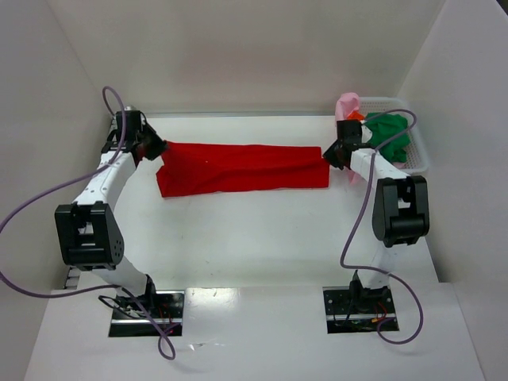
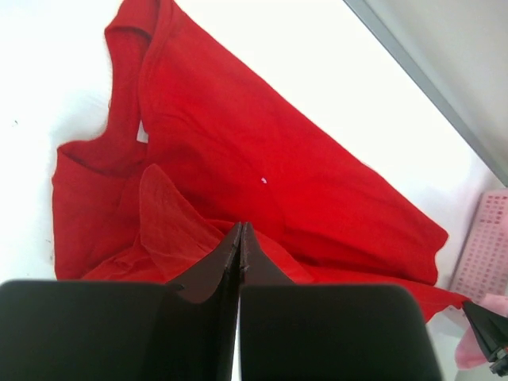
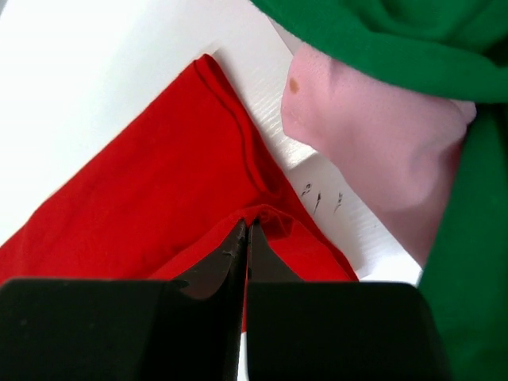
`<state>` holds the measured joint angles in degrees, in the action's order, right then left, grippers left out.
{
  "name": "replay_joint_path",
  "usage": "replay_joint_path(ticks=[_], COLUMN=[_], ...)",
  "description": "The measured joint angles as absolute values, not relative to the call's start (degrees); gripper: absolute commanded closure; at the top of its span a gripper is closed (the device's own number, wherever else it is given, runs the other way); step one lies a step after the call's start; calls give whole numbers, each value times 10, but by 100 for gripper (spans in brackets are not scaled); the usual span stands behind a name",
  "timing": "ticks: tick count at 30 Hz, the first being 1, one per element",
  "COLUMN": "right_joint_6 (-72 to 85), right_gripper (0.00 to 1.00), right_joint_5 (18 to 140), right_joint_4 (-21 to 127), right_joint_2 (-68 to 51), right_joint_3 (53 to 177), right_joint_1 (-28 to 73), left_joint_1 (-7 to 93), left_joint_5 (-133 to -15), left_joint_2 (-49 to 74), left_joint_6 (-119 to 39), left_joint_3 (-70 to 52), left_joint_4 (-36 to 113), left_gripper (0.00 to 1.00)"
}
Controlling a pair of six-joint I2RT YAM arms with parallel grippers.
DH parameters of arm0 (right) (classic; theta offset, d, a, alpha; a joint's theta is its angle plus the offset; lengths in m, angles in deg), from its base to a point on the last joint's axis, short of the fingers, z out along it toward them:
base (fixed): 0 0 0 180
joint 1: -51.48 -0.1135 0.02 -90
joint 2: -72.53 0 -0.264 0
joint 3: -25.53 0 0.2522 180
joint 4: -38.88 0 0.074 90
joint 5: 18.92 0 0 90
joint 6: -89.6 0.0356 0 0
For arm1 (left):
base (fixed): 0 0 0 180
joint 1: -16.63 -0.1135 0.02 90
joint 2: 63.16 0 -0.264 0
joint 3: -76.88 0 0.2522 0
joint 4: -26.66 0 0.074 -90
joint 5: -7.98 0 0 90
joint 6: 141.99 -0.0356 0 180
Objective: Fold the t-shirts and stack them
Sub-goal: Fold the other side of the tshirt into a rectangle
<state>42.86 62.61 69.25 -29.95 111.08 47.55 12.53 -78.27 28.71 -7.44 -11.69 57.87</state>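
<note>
Bright red cloth t-shirt (image 1: 238,168) stretched between two end effectors.
Left end effector (image 1: 152,148) and right end effector (image 1: 329,155) each pinch one end, jaws fully closed; it lies across the white tabletop's (image 1: 238,238) far side.

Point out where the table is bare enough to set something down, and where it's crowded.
Widest bare table: between the red t-shirt and the arm bases. A narrower strip runs between shirt and back wall. Crowded: the far right corner, around the full basket.

4 t-shirts (image 1: 238,168), 1 basket (image 1: 422,156), 2 arms (image 1: 103,181).
</note>
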Motion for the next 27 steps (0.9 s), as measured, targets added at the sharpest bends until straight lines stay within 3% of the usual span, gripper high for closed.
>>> replay_joint_path(ticks=[27], right_joint_6=[402], right_gripper=[100], right_joint_5=[623], right_joint_4=[682], right_joint_2=[-408], right_joint_3=[1179], right_joint_1=[476], left_joint_1=[112], left_joint_5=[-761], left_joint_2=[403], left_joint_6=[-98], left_joint_3=[-177], left_joint_4=[561], left_gripper=[100])
